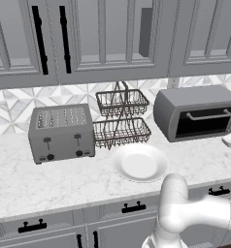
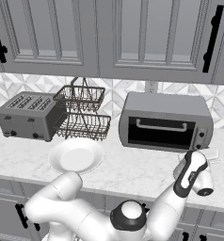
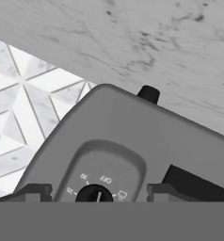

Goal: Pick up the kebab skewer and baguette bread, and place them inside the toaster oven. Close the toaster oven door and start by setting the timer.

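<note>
Hand (image 3: 94, 192) open, straddling timer knob (image 3: 94, 194).

White jointed arm with dark accents

The arm (image 2: 71, 202) was glossy white, built of smooth rounded, tube-like segments. A dark ring with a pale grey cap marked one joint (image 2: 129, 215) near its base, and a black band ran along the white wrist link (image 2: 189, 175). The gripper (image 3: 99, 192) carried two small dark grey, blocky finger tips (image 3: 33, 192).
</note>
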